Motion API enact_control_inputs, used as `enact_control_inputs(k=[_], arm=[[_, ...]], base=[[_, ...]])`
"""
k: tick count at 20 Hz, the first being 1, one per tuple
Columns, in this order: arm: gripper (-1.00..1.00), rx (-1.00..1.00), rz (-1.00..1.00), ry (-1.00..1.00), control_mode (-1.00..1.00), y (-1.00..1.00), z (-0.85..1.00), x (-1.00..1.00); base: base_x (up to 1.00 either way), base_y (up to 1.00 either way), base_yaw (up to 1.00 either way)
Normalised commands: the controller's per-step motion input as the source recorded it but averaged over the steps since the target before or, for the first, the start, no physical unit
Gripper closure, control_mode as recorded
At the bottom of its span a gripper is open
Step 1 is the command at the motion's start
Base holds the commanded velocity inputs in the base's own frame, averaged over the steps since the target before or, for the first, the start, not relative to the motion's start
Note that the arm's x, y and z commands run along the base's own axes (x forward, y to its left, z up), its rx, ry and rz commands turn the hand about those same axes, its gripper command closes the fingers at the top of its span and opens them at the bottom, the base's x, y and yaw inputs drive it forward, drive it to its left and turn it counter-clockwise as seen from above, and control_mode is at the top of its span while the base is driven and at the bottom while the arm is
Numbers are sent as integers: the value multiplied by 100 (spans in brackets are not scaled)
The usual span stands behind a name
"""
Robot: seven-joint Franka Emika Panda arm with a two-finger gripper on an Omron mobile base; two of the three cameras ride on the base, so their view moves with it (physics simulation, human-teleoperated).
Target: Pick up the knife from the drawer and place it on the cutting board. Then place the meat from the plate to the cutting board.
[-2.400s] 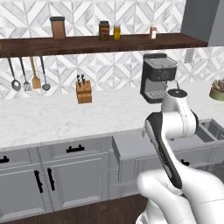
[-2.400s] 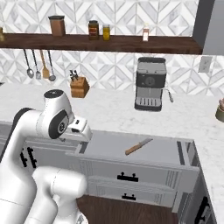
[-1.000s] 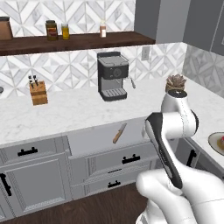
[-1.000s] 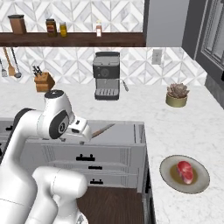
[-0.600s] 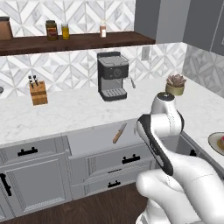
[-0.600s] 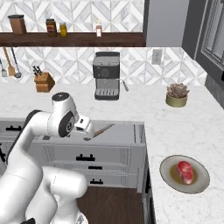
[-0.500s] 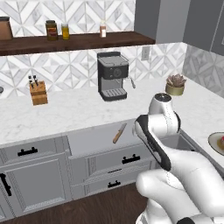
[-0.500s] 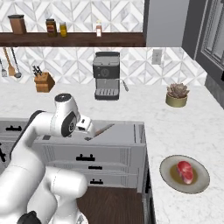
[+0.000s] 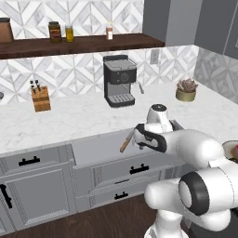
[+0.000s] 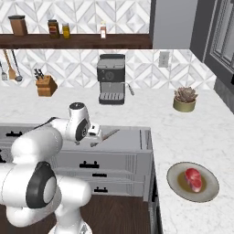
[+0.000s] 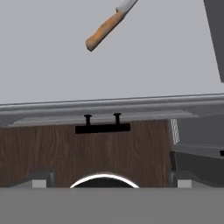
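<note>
The drawer point(image 9: 100, 148) point(image 10: 130, 137) stands pulled out under the marble counter. Its black bar handle point(image 11: 103, 128) is in the hand view. The knife point(image 9: 126, 141) point(image 10: 109, 135) point(image 11: 106, 27), brown-handled with a short grey blade, lies flat on the drawer's grey floor. My gripper point(image 9: 138, 135) point(image 10: 96, 134) point(image 11: 111, 181) hangs open and empty above the drawer's front edge, a short way from the knife's handle. The meat point(image 10: 193, 178) lies on the plate point(image 10: 208, 194) point(image 9: 229, 148) on the counter to the right. The cutting board is out of view.
A coffee machine point(image 9: 120, 87) stands at the back of the counter. A knife block point(image 9: 40, 97) is to its left and a potted plant point(image 10: 184, 99) to its right. Closed drawers point(image 9: 125, 183) lie below the open one. The open drawer's right wall point(image 11: 216, 35) is near.
Since the oldest frames the base has driven right, bringing the plate into view. Over the last second the arm has swung down and forward over the drawer's front. The jaws stayed open.
</note>
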Motion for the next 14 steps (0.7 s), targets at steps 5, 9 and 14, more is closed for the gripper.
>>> enact_control_inputs(k=[5,9,14], arm=[[-100,0,0,0,-100,7,-22,54],[-100,0,0,-1,-100,1,-36,29],[-100,0,0,0,-100,0,-45,39]], base=[[0,0,0],[0,0,0],[0,0,0]])
